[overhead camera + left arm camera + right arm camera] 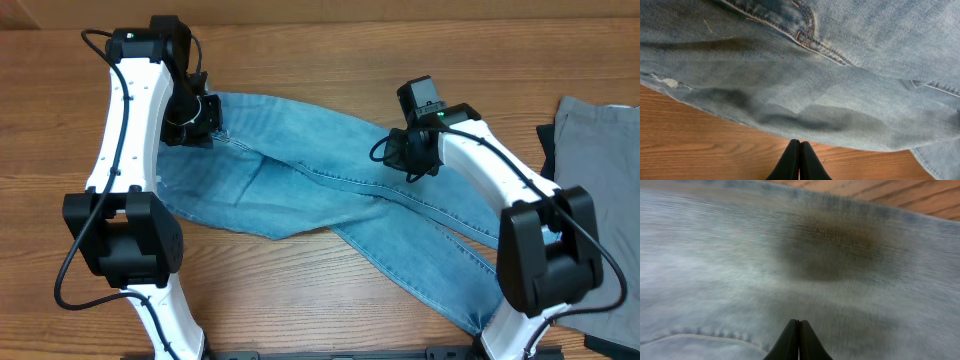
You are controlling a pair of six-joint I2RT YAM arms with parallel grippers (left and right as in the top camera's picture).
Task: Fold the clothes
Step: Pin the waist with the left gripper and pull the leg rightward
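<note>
Lying crossed, jeans; left pincer closed over table beside denim edge.

Your left arm is a glossy white curved shell, and its boxy black elbow housing is the bulkiest part. Up from that housing sits a black wrist block. Thin black cables loop beside the housing. Your right arm matches it: white shell, black housing. Each wrist camera shows slim black tapered fingers.
</note>
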